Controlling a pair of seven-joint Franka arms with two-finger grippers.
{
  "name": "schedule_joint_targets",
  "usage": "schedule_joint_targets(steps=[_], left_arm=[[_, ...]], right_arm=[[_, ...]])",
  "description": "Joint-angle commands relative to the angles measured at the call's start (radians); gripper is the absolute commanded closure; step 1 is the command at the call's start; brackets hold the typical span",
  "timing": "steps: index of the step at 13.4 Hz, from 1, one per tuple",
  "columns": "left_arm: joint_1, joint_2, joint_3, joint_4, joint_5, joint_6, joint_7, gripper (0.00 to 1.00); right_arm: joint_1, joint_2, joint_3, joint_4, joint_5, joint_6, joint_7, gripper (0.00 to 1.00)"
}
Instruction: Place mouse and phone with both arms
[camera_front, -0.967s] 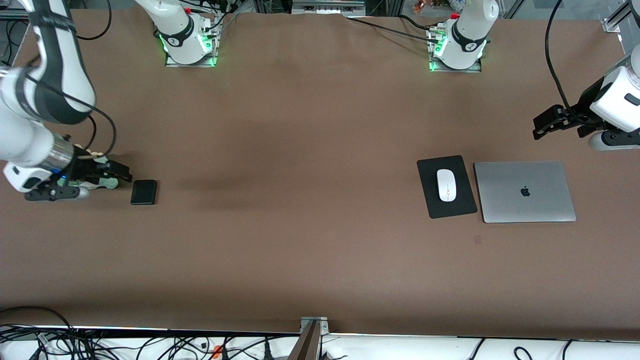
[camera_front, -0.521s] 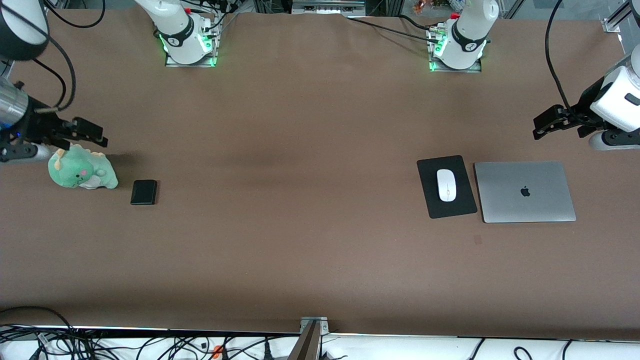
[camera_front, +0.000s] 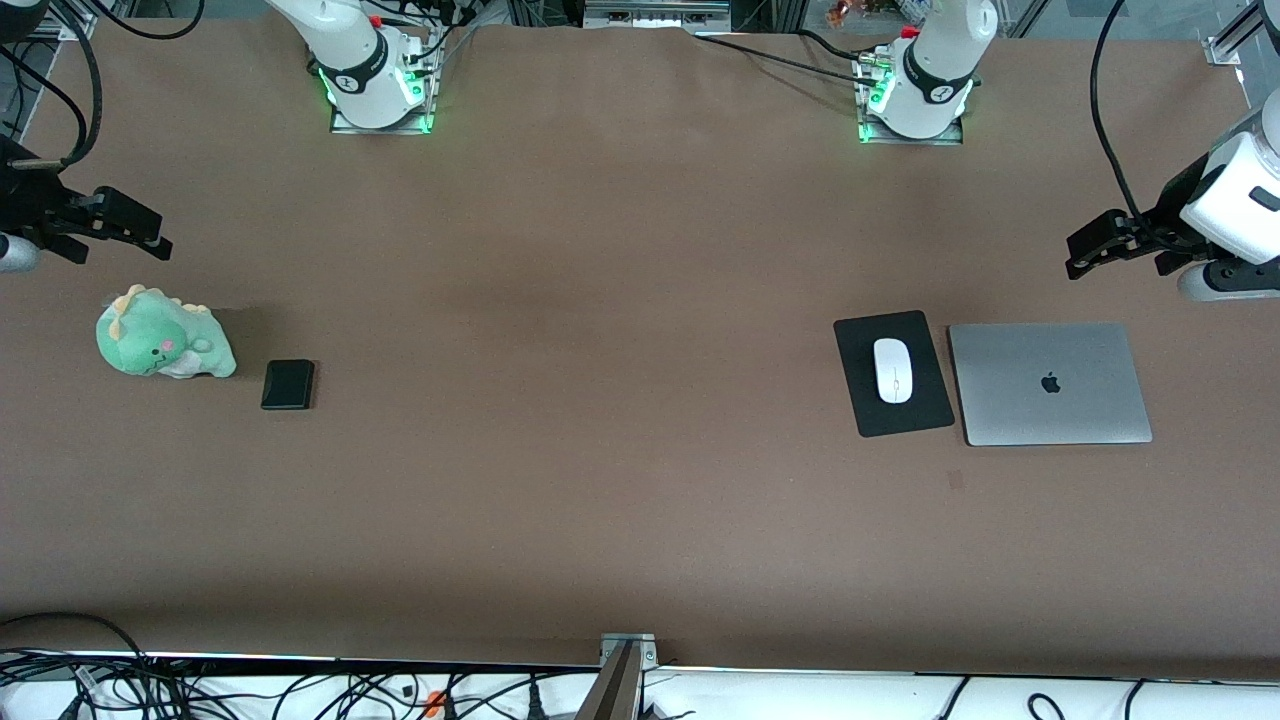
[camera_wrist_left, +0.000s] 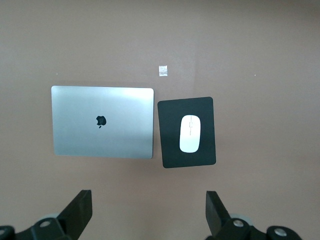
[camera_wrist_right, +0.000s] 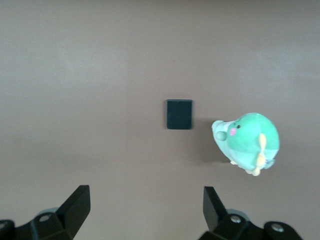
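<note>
The white mouse (camera_front: 893, 370) (camera_wrist_left: 190, 133) lies on a black mouse pad (camera_front: 870, 412) (camera_wrist_left: 170, 150) toward the left arm's end of the table. The small black phone (camera_front: 288, 384) (camera_wrist_right: 179, 114) lies flat toward the right arm's end, apart from both grippers. My left gripper (camera_front: 1075, 255) (camera_wrist_left: 148, 197) hangs open over bare table beside the laptop, nothing between its fingers. High over the table's right-arm end, my right gripper (camera_front: 155, 236) (camera_wrist_right: 145, 192) is open and empty too.
A closed silver laptop (camera_front: 1050, 383) (camera_wrist_left: 102, 121) lies right beside the mouse pad. A green plush dinosaur (camera_front: 160, 345) (camera_wrist_right: 247, 140) sits next to the phone. A small tape mark (camera_front: 956, 480) lies nearer the front camera than the pad.
My right gripper has lifted off the plush dinosaur and drawn back up toward the table's end, leaving the toy beside the phone. The left arm has not moved.
</note>
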Motion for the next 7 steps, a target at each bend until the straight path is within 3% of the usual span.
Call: schedule_joint_targets(steps=[1,7], left_arm=[[0.003,0.017,-0.007,0.033,0.014,-0.009,-0.005,0.0],[0.003,0.017,-0.007,0.033,0.014,-0.009,-0.005,0.0]], right_arm=[[0.016,-0.017,-0.008,0.01,-0.032,-0.021,0.029,0.0],[0.015,-0.016,-0.005,0.035,-0.031,-0.021,0.027,0.0]])
